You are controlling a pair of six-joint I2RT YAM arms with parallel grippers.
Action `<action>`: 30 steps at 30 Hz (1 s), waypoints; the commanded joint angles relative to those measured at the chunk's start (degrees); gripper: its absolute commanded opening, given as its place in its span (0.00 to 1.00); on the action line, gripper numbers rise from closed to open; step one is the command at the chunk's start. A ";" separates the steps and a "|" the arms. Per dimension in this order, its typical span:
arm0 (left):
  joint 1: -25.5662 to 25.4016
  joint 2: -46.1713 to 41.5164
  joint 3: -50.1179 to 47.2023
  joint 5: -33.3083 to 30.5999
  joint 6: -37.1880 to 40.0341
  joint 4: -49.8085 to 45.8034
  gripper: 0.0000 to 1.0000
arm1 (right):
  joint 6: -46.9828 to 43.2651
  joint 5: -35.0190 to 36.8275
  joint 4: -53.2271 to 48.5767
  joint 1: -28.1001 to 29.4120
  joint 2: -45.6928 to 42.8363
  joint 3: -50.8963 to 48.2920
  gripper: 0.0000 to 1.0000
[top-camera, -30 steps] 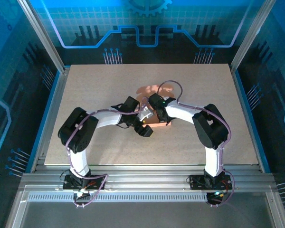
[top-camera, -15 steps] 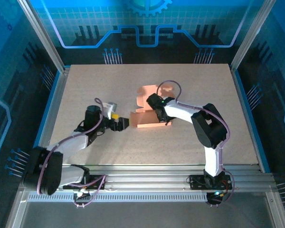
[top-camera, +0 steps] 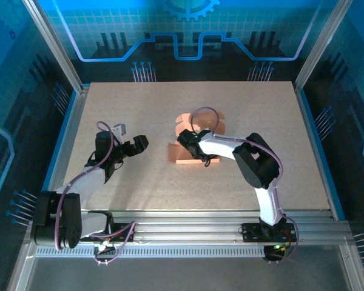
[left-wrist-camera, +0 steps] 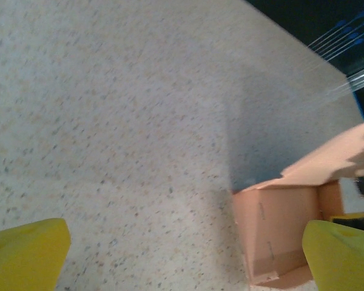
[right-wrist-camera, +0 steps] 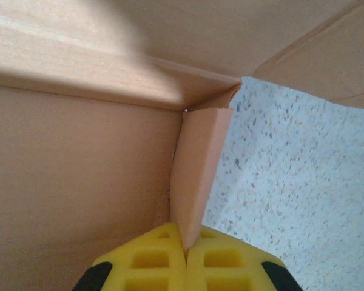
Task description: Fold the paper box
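Note:
The paper box [top-camera: 183,156] is a salmon-orange, partly folded sheet lying at the table's middle, with a flap raised behind it. My right gripper [top-camera: 185,139] reaches over it from the right. In the right wrist view that gripper [right-wrist-camera: 185,259] is shut on a narrow side flap [right-wrist-camera: 198,170] of the paper box [right-wrist-camera: 79,182], whose walls rise to the left and above. My left gripper [top-camera: 138,143] stands open to the left of the box, apart from it. Between its yellow fingers [left-wrist-camera: 25,253] lies bare table, and the paper box [left-wrist-camera: 282,230] shows at the lower right.
The speckled table [top-camera: 121,109] spreads to the left, back and front of the box. Aluminium frame rails [top-camera: 188,225] run along the near edge, and blue enclosure walls stand at the left, right and back.
My left arm has pulled back to the left, away from the box, and its gripper has opened fully. The right gripper is still pinching the flap.

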 commanded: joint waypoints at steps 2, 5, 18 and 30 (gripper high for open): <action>0.30 3.49 3.70 -1.72 -4.02 -6.02 0.98 | -0.82 -13.62 6.27 -3.75 -4.98 -6.30 0.00; -1.02 5.89 5.01 -1.93 -4.26 -7.60 0.95 | -1.53 -15.22 9.12 -4.74 -7.84 -7.61 0.00; -4.65 19.67 10.85 1.11 -5.07 -6.14 0.61 | -3.98 -25.37 22.98 -10.37 -16.69 -16.75 0.00; -6.97 22.34 18.15 18.16 6.76 2.66 0.67 | -6.81 -30.95 26.89 -12.68 -18.85 -19.86 0.00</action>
